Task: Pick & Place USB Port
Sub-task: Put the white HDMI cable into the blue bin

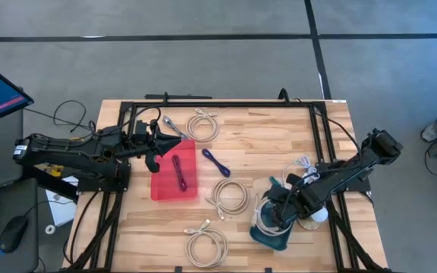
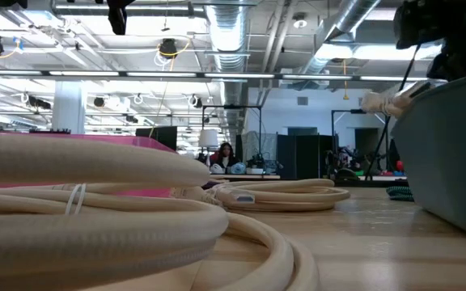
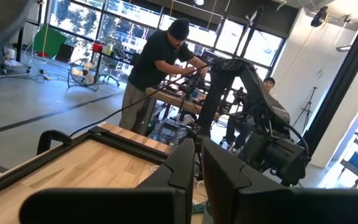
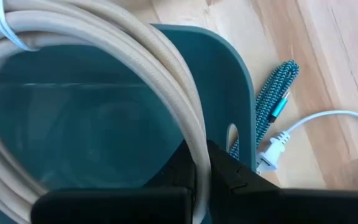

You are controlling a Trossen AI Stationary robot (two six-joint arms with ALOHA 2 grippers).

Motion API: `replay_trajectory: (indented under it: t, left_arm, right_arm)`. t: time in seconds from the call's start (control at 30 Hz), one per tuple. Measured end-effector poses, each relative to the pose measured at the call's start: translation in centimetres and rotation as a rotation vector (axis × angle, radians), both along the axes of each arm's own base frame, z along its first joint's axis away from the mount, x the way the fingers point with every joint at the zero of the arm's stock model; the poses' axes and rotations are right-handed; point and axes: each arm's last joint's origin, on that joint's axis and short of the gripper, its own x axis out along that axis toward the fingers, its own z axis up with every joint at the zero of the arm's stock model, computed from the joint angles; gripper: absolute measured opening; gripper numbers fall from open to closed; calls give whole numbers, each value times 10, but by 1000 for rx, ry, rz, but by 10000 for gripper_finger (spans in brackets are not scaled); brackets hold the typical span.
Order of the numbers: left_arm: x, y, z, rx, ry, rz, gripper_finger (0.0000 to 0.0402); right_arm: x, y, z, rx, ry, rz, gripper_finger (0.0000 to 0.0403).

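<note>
Right tool (image 4: 199,163) closed by a cream coiled cable (image 4: 104,43) over the teal bin (image 4: 229,68); left tool (image 1: 174,139) together, above the red tray (image 1: 165,189)

My right gripper (image 1: 279,218) sits over the bin (image 1: 273,236) at the table's (image 1: 279,136) near right, a coiled cable (image 4: 104,68) draped across the bin's rim. My left gripper (image 1: 179,139) hangs over the tray's (image 1: 165,189) far edge, left of centre. 1 cable (image 1: 180,171) lies in that tray. Another coil (image 1: 230,196) lies between tray and bin.
</note>
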Motion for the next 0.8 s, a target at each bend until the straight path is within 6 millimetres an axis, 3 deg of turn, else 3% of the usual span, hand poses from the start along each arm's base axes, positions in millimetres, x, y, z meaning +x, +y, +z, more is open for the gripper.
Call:
replay_trajectory:
  t: [0.3, 0.63, 0.8]
  left_arm:
    - [0, 0, 0, 0, 1, 0, 30]
    - [0, 0, 0, 0, 2, 0, 30]
    - [0, 0, 0, 0, 3, 0, 30]
  right_arm:
    - [0, 1, 0, 28, 14, 4, 51]
    - [0, 1, 0, 31, 18, 7, 45]
    - [4, 3, 0, 55, -5, 67, 16]
